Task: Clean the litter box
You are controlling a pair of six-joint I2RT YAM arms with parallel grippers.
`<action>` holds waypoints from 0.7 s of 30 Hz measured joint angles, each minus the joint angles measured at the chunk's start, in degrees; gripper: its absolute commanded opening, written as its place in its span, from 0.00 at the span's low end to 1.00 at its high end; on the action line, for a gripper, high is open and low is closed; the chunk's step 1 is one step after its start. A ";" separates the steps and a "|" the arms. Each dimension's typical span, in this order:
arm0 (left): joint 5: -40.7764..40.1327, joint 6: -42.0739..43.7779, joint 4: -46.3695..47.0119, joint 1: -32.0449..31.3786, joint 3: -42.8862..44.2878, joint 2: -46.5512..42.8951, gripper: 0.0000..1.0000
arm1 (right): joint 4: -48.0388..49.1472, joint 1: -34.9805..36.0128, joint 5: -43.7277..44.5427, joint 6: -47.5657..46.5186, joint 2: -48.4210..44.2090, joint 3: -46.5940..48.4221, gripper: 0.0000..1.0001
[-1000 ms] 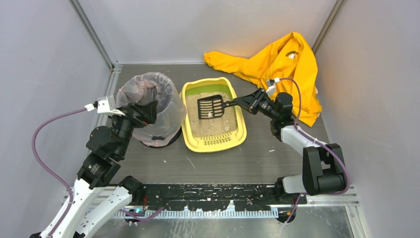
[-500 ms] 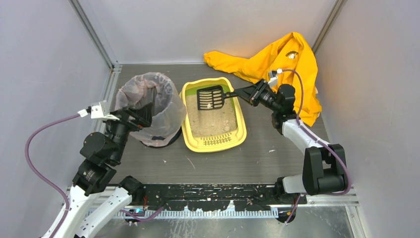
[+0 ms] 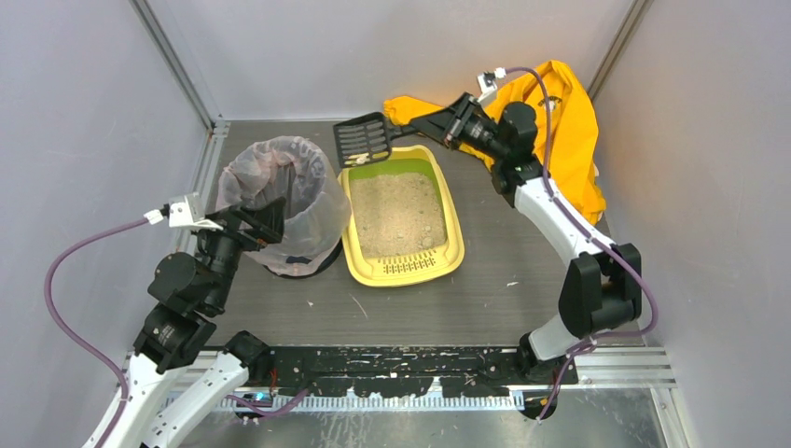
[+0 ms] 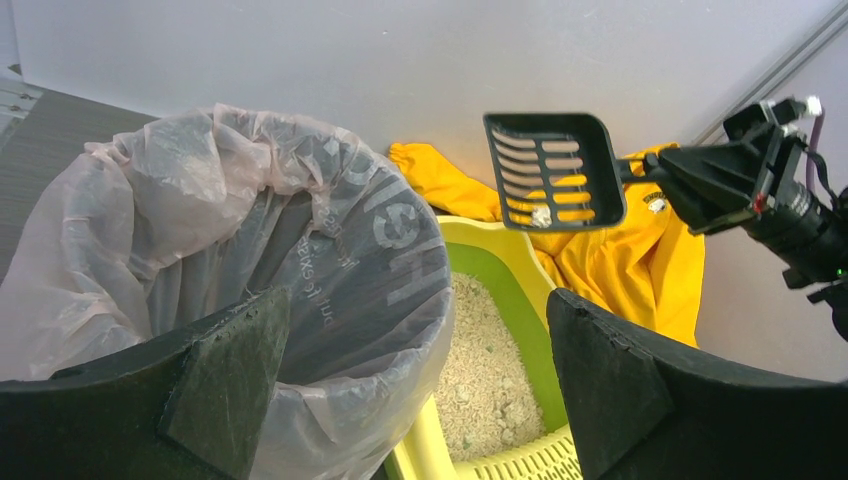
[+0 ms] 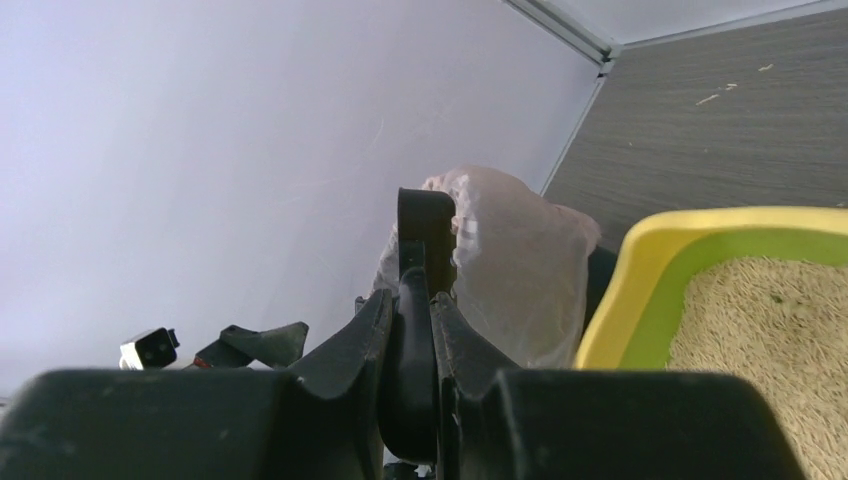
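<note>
The yellow litter box [image 3: 403,271] with a green inner wall and beige litter sits mid-table; it also shows in the left wrist view [image 4: 482,236] and the right wrist view [image 5: 640,270]. My right gripper [image 3: 444,122] [image 5: 410,312] is shut on the handle of the black slotted scoop [image 3: 363,139] [image 4: 555,168] [image 5: 425,225]. It holds the scoop in the air above the box's far left corner, next to the bin, with a small white clump [image 4: 541,214] in it. My left gripper [image 3: 265,220] [image 4: 415,305] is open and empty at the bin's near rim.
The round bin [image 3: 280,182] [image 4: 200,220] [image 5: 510,255] lined with a translucent bag stands left of the box and touches it. A yellow garment [image 3: 550,117] [image 4: 640,265] lies at the back right. Grey walls enclose the table on three sides.
My right arm has lifted the scoop out of the litter and carried it up and left, past the box's far rim toward the bin. My left arm has drawn back a little.
</note>
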 measured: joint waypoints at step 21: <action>-2.01 1.36 -3.30 0.00 0.00 -2.12 1.00 | -24.20 13.88 2.34 -15.10 20.98 36.76 0.01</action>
